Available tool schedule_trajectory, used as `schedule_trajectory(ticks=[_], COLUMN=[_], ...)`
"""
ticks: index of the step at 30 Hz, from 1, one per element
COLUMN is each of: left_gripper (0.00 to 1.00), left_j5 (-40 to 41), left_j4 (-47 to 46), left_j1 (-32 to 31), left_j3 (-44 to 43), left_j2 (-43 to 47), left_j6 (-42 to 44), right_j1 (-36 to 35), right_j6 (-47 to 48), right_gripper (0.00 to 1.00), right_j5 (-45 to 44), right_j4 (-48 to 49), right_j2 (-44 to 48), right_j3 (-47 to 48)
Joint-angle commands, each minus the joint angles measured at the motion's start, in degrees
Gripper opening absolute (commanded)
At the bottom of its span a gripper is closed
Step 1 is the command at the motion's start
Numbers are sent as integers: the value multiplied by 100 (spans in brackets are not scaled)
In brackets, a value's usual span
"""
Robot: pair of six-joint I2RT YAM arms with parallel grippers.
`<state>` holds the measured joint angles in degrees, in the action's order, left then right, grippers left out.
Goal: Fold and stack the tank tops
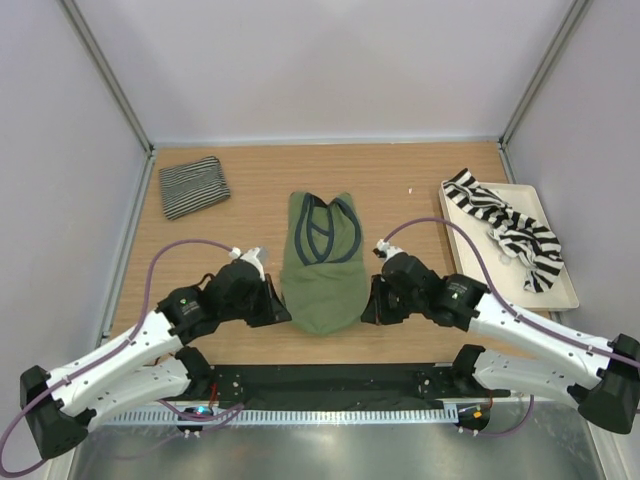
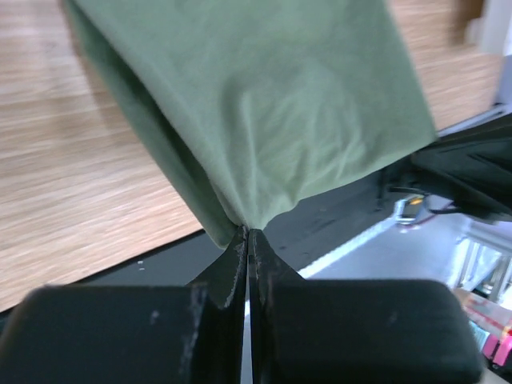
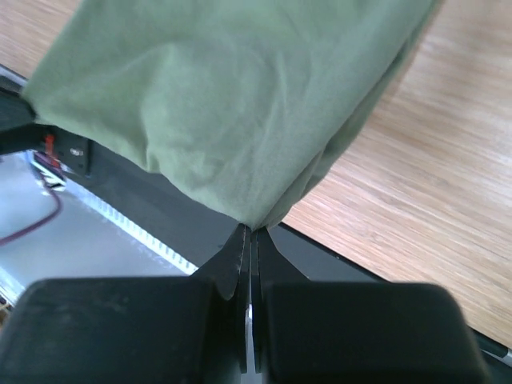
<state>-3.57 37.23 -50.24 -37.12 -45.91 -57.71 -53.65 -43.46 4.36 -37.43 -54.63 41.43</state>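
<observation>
I see left gripper (image 2: 246, 238) and right gripper (image 3: 252, 234) each clamped on a near corner of the olive green cloth tank top (image 1: 322, 275).

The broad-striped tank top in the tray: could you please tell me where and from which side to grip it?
The broad-striped tank top lies crumpled diagonally in the cream tray. I would pinch its bunched far end, near the tray's far-left corner, from straight above, since the raised rim would likely block a sideways approach.
</observation>
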Motion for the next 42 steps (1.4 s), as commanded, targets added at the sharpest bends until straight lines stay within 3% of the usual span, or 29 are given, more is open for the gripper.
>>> schedule_trajectory(ticks=[1, 22, 34, 42], left_gripper=[0, 0, 0, 0], left_j5=[6, -636, -390, -591], left_j4=[486, 101, -744, -1024], left_j1=[-21, -214, -109, 681], left_j3=[-567, -269, -541, -788], left_j2=[-6, 1093, 302, 100], left_j6=[-82, -1101, -1304, -1313], right_j1=[-32, -40, -32, 310], right_j6=[189, 180, 672, 962], right_gripper=[1, 1, 1, 1], right_j5=[-243, -277, -1850, -2300], right_j4=[-493, -1187, -1188, -916], right_j2=[111, 1104, 138, -460], right_j3=[681, 1174, 2176, 2528])
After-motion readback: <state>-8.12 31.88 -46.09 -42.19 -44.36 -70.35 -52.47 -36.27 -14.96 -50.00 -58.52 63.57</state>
